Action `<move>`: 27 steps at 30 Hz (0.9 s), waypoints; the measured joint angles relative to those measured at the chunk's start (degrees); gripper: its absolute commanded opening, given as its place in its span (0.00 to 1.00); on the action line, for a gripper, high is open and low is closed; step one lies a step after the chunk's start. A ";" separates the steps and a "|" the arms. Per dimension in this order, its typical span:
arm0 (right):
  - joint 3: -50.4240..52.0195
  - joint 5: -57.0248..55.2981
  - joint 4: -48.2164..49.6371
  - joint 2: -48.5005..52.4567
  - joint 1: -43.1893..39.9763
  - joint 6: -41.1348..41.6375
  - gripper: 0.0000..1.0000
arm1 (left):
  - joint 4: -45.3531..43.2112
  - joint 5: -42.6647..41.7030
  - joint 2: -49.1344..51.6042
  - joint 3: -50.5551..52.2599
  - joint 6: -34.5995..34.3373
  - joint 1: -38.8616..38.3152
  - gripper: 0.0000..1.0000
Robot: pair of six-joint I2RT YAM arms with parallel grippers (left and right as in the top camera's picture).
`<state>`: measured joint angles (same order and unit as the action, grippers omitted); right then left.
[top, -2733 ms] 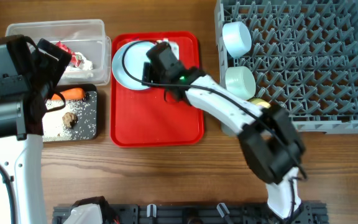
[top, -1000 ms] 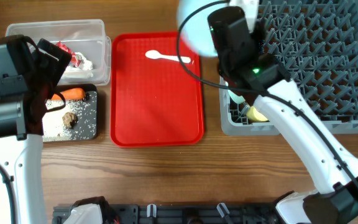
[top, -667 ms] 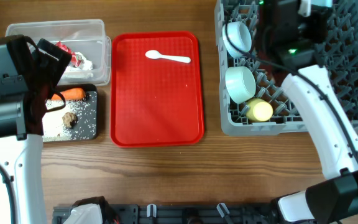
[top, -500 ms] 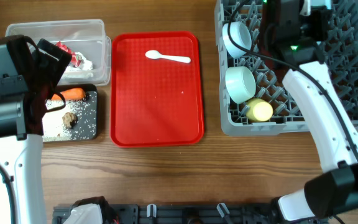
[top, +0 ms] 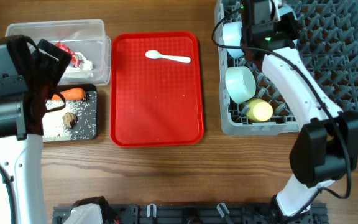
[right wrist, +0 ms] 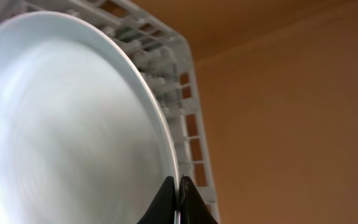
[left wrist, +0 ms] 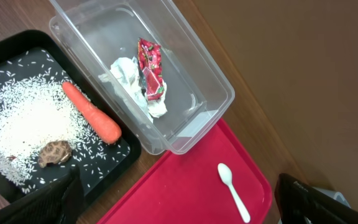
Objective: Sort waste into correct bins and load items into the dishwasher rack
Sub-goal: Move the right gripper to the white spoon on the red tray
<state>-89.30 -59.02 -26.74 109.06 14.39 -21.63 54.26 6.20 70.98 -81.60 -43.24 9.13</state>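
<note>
Right gripper (right wrist: pixel 178 198) jaws clamped on the plate (right wrist: pixel 61 124) rim, plate over the rack's (top: pixel 353 74) far-left corner. Left gripper (left wrist: pixel 179 202) jaws wide apart, well left of rack.

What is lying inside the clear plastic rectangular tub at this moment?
Inside the clear plastic rectangular tub lie a crinkled red-and-white wrapper and crumpled white tissue, touching each other. The rest of its floor looks bare. Whatever is beneath those two is covered.
</note>
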 measured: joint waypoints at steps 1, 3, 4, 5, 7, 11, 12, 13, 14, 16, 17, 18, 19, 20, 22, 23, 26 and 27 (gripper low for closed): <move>0.00 0.79 0.04 0.59 0.09 0.00 0.15 | 0.00 0.00 0.00 0.00 0.00 0.00 1.00; 0.00 2.36 0.13 1.36 0.09 0.24 1.00 | 0.00 0.00 0.00 0.00 0.00 0.00 1.00; 0.00 3.54 0.28 1.57 0.09 1.18 1.00 | 0.00 0.00 0.00 0.00 0.02 0.00 1.00; 0.02 5.35 0.28 1.64 0.09 2.62 0.99 | 0.02 0.00 0.00 0.00 0.00 0.00 1.00; 0.00 8.17 0.20 1.64 0.09 7.74 1.00 | 0.02 0.00 0.00 0.00 0.02 0.00 1.00; -0.22 17.33 -4.52 0.92 0.09 17.94 1.00 | 0.00 -0.02 0.00 0.00 0.00 0.00 1.00; -0.68 20.59 -6.01 -0.26 -0.07 20.11 1.00 | 0.02 0.00 0.00 0.00 0.00 0.00 1.00; -1.03 23.23 -6.69 -1.16 -0.09 21.11 1.00 | 0.02 0.00 0.00 0.00 0.00 0.00 1.00; -1.60 27.96 -7.58 -2.27 -0.07 22.21 1.00 | 0.02 0.00 0.00 0.00 0.00 0.00 1.00; -2.47 39.32 -7.65 -5.09 0.09 23.76 1.00 | 0.02 0.00 0.00 0.00 0.02 0.00 1.00; -2.80 46.14 -7.10 -6.71 0.35 24.24 1.00 | 0.02 0.00 0.00 0.00 0.00 0.00 1.00; -3.04 51.36 -6.43 -7.87 0.61 24.46 1.00 | 0.02 0.00 0.00 0.00 0.02 0.00 1.00; -3.34 56.06 -5.81 -8.76 1.25 24.65 1.00 | 0.04 0.00 0.00 0.00 0.00 0.00 1.00; -3.69 59.39 -5.49 -9.16 2.19 24.63 1.00 | 0.02 0.00 0.00 0.00 0.00 0.00 1.00; -4.00 63.39 -5.66 -8.85 6.75 23.87 1.00 | 0.02 0.00 0.00 0.00 0.00 0.00 1.00; -4.00 63.65 -5.86 -8.31 9.07 23.39 1.00 | 0.04 0.00 0.00 0.00 0.02 0.00 1.00; -4.04 63.06 -7.30 -5.20 16.87 21.35 1.00 | 0.02 0.00 0.00 0.00 0.00 0.00 1.00; -4.04 63.06 -8.59 -3.02 20.44 20.41 1.00 | 0.02 0.00 0.00 0.00 0.00 0.00 1.00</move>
<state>-93.34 4.03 -35.33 106.04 34.83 -1.21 54.28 6.20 70.98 -81.60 -43.24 9.13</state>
